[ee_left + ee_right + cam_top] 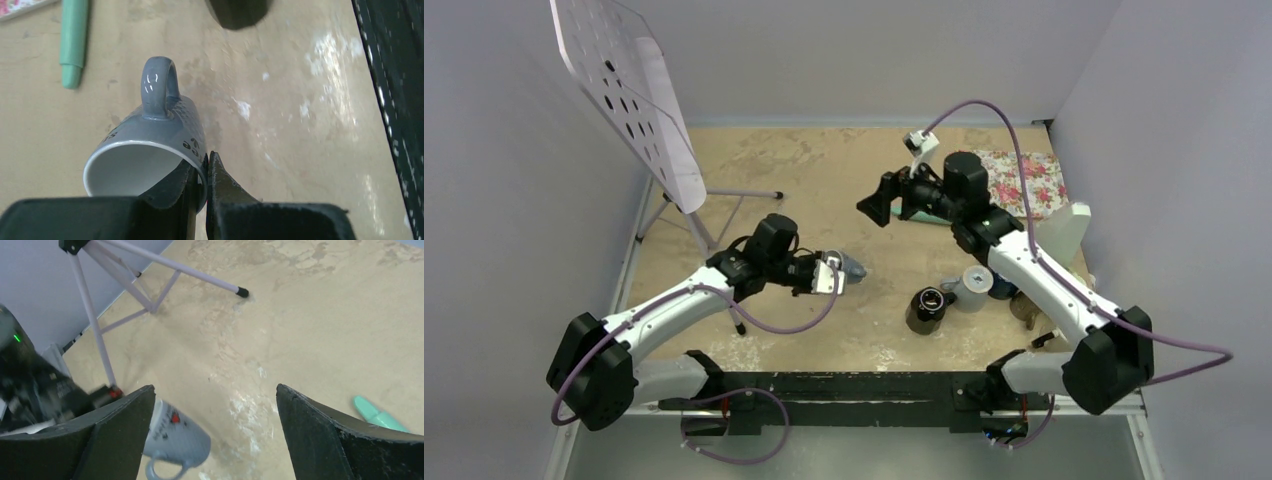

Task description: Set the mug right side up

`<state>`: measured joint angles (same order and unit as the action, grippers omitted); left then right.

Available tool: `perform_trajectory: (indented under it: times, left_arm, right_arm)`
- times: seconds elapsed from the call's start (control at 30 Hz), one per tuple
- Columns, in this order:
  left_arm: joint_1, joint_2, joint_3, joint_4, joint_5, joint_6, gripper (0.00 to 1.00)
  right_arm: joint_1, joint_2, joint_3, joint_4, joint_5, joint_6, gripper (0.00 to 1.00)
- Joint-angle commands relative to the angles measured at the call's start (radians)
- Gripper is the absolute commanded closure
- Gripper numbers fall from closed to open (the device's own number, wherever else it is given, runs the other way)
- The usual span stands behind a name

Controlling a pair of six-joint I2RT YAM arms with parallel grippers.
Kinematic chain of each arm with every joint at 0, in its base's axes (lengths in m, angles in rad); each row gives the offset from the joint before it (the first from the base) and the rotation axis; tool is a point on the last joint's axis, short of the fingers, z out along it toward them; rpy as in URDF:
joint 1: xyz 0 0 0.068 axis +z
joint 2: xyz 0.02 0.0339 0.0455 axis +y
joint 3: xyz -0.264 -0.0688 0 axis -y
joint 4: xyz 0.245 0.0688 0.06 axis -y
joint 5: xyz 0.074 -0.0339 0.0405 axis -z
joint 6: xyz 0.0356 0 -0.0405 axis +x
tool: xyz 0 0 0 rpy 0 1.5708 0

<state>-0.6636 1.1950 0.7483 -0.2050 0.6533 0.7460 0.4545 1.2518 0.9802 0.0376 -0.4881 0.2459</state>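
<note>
The grey mug (150, 135) with a white inside and dark print lies tilted on its side, handle (159, 86) pointing away from the camera. My left gripper (206, 170) is shut on its rim, one finger inside and one outside. In the top view the left gripper (834, 274) holds the mug (851, 266) near the table's middle, lifted off the surface. The mug also shows in the right wrist view (177, 437). My right gripper (882, 204) is open and empty, raised above the table's far middle; in its own view the gripper (215, 405) has wide jaws.
A tripod stand (714, 215) with a perforated white board (629, 95) is at the far left. A dark cup (929, 308), a white cup (973, 288) and other items sit at the right. A floral cloth (1024, 180) lies far right. A mint green pen (73, 40) lies beyond the mug.
</note>
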Motion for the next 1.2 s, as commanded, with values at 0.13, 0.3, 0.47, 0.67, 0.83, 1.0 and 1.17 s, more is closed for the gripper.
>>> perform_trajectory:
  times: [0.13, 0.3, 0.47, 0.67, 0.83, 1.0, 1.17]
  left_arm:
    - [-0.005, 0.005, 0.105, -0.273, -0.033, 0.595, 1.0]
    - [-0.005, 0.005, 0.109, -0.292, -0.044, 0.628, 1.0]
    - [-0.005, 0.009, 0.117, -0.29, -0.055, 0.611, 1.0]
    - [-0.004, 0.006, 0.112, -0.278, -0.046, 0.6, 1.0]
    - [-0.006, 0.014, 0.123, -0.281, -0.031, 0.595, 1.0]
    - [-0.005, 0.014, 0.119, -0.24, -0.059, 0.582, 1.0]
    - [-0.004, 0.012, 0.105, -0.175, -0.083, 0.535, 1.0]
  right_arm:
    - [0.287, 0.265, 0.38, -0.459, 0.433, -0.001, 0.11]
    - [0.354, 0.359, 0.46, -0.558, 0.445, -0.012, 0.18]
    - [0.403, 0.39, 0.481, -0.612, 0.463, -0.038, 0.25]
    - [0.414, 0.414, 0.473, -0.654, 0.542, -0.061, 0.35]
    - [0.415, 0.516, 0.542, -0.655, 0.573, -0.069, 0.55]
    - [0.418, 0.593, 0.605, -0.695, 0.635, -0.084, 0.62]
    - [0.418, 0.612, 0.609, -0.693, 0.669, -0.075, 1.0]
